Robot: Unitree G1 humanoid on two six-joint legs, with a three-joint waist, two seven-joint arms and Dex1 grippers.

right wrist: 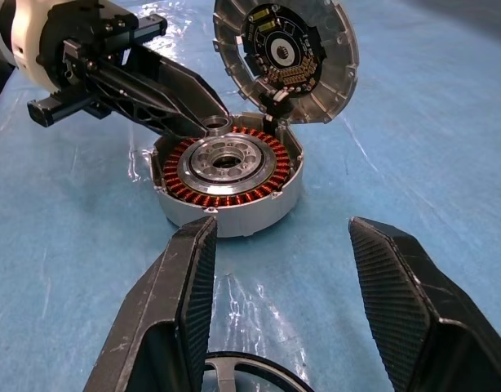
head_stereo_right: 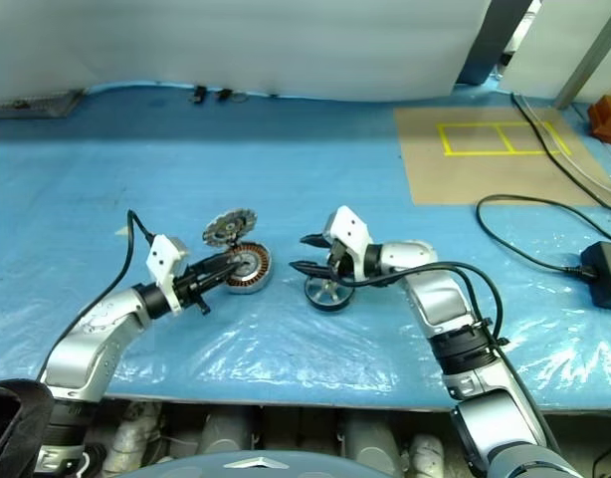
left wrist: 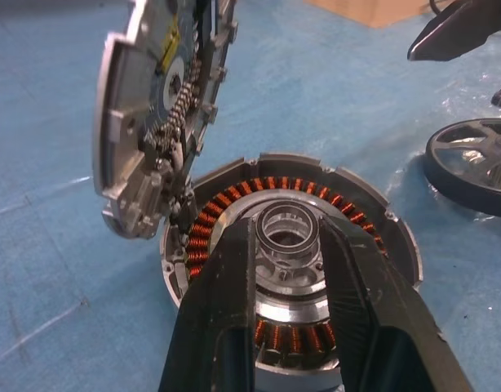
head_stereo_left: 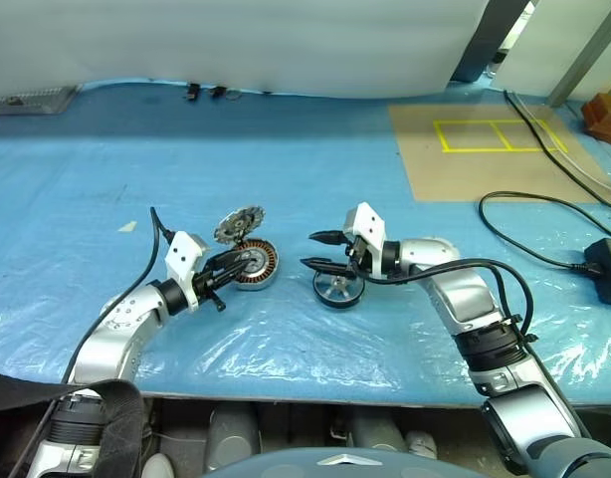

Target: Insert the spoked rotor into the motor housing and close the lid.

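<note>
Covering the whole table (head_stereo_left: 77, 199) is a blue plastic sheet, and the work sits near its front edge, roughly midway along, within easy reach of both arms.

The motor housing (right wrist: 226, 175) lies flat on the sheet with its ring of copper windings facing up and its centre bare, so it is ready to receive a part from above. The lid (right wrist: 287, 57) stands tilted up at the housing's far rim, seemingly hinged or wired there by a small link, which keeps the opening clear while leaving the lid ready to be swung down later.

The spoked rotor (head_stereo_left: 338, 287) rests flat on the sheet just beside the housing, toward the right edge, not yet inserted.

The left gripper (head_stereo_left: 241, 265) reaches over the housing with its two fingers narrowly parted, their tips most likely pinching the pale hub (left wrist: 289, 233); it looks like a steadying hold so the can does not slide.

The right gripper (head_stereo_left: 323, 251) hangs just above the rotor with its jaws about half open and empty, pointing toward the housing. That stance suits dropping onto the black rim, judged to be the next step.
</note>
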